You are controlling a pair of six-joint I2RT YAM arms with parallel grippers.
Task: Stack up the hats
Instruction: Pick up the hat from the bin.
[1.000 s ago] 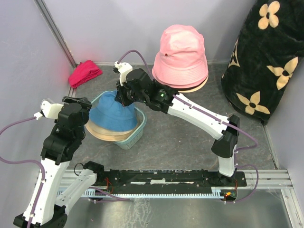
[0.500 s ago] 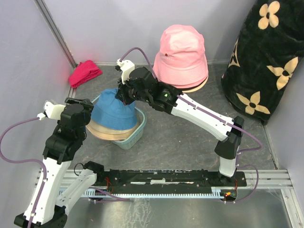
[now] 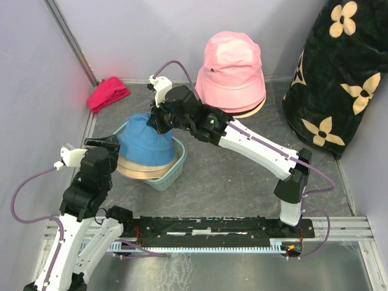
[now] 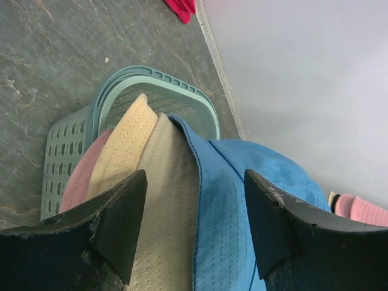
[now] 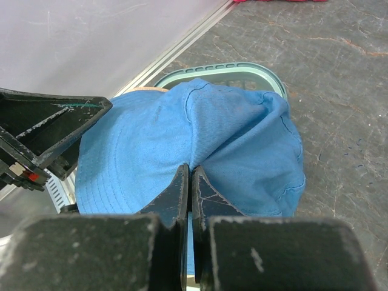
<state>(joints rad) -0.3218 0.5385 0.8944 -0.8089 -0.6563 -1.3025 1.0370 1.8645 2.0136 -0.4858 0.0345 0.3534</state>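
A blue hat (image 3: 145, 138) sits over a beige hat (image 3: 134, 170) in a teal basket (image 3: 170, 174). My right gripper (image 3: 156, 124) is shut on a fold of the blue hat's crown (image 5: 200, 121), its jaws pressed together on the cloth (image 5: 191, 173). My left gripper (image 3: 112, 143) is open at the hats' left side, its jaws straddling the blue brim (image 4: 236, 206) and the beige brim (image 4: 163, 200) without touching them (image 4: 195, 177). A pink edge (image 4: 76, 185) shows under the beige hat. At the back, a pink hat (image 3: 232, 65) rests on another beige hat (image 3: 253, 111).
A magenta-red cloth bundle (image 3: 108, 93) lies in the back left corner. A black bundle with cream flowers (image 3: 339, 79) fills the right side. Purple walls (image 3: 36, 79) close in at left and behind. The basket's rim (image 5: 224, 68) shows behind the blue hat.
My left arm has drawn back and down, its gripper now lower beside the hats. The right gripper shifted slightly up and right with the blue crown, then held still.
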